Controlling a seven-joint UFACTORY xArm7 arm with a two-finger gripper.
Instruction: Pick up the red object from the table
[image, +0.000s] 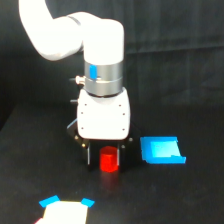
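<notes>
Hanging straight down over the table (200, 200), the white arm carries its gripper (106, 155) low, close to the black surface. The dark fingers (88, 154) stand on either side of the red object (108, 161), one toward the exterior view's left and the other toward its right (the right one is mostly lost against the black background). The red block sits upright between them, its lower part looking level with the fingertips, and it seems to rest on the table, though the picture is too soft to be sure of contact. A dark gap shows between the left finger and the block, so the jaws look spread rather than pinched on it, but the right side cannot be judged.

Just beside the gripper, toward the exterior view's right, lies a flat blue piece (162, 150), apart from the red block. Near the bottom edge, toward the exterior view's left, a white shape with blue corners (66, 210) pokes into view; what it is cannot be told.
</notes>
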